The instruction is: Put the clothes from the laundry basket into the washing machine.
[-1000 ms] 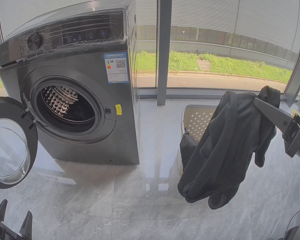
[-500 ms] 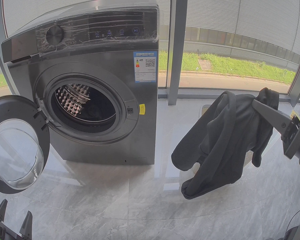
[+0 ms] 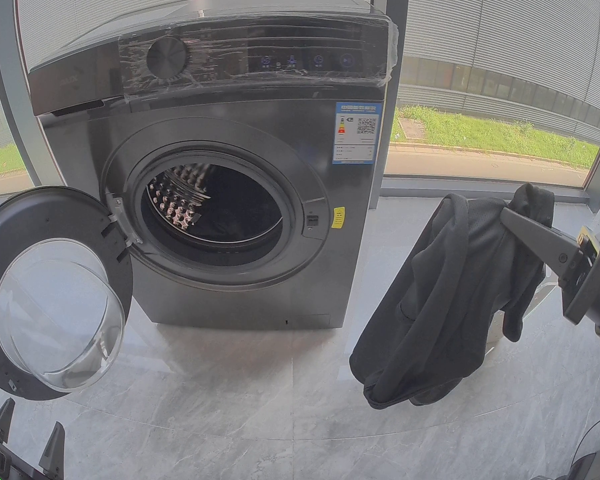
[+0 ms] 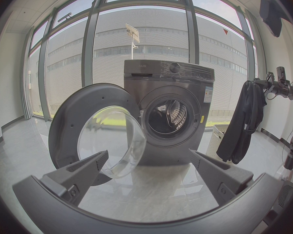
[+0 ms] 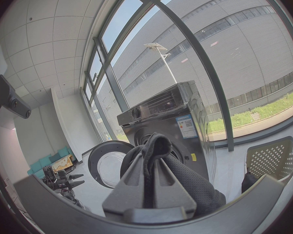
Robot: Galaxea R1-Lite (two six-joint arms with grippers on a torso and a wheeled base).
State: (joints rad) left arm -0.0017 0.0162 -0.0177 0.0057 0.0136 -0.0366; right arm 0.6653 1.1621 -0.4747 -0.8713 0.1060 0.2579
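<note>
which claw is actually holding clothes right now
The right claw: it is shut on the black garment hanging from it, while the left claw is open and empty.

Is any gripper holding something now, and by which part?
The right gripper is shut on the black garment, pinching a bunched fold at its top. The left gripper is open and holds nothing.
</note>
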